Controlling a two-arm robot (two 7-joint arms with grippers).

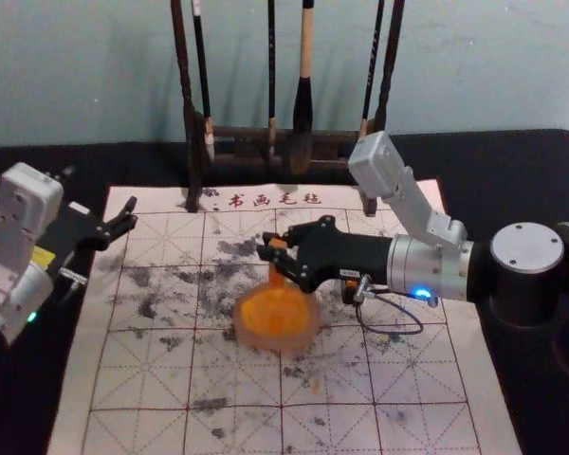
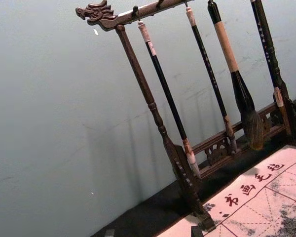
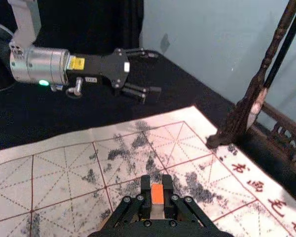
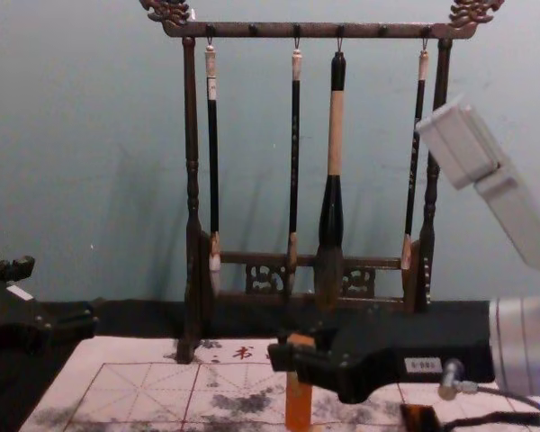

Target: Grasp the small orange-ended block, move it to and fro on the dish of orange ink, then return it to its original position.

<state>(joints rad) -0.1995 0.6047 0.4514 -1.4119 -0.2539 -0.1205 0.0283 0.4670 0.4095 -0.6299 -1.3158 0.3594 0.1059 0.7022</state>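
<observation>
A black-covered surface (image 1: pixel 517 171) runs back to the wall; near its far edge stands a dark carved wooden brush stand (image 4: pixel 192 184), dragon heads at the ends of its top rail; on the surface lies a pale felt mat (image 1: pixel 123 389) with a red grid, dark ink smudges and a line of red characters along its far edge. The right gripper (image 1: pixel 278 254) reaches in from the surface's right edge over the middle of the mat; it is closed on the block, one finger on either side of its upper part. The left gripper (image 1: pixel 99 193) hangs idle over the left part of the surface, near the mat's far left corner; its fingers are spread apart with nothing between them. From the stand hang one thick brush (image 4: pixel 335 135) and three slim brushes (image 4: pixel 212 162), tips down. A round dish (image 1: pixel 255 338) of orange ink (image 1: pixel 275 311) sits around the middle of the mat; a small dark object (image 4: pixel 420 418) with an orange-brown patch is near it, toward the surface's right edge. The small block (image 4: pixel 298 409) is upright at the dish's far side, orange at its top with a paler stretch beneath; I cannot tell whether its lower end touches the ink.
</observation>
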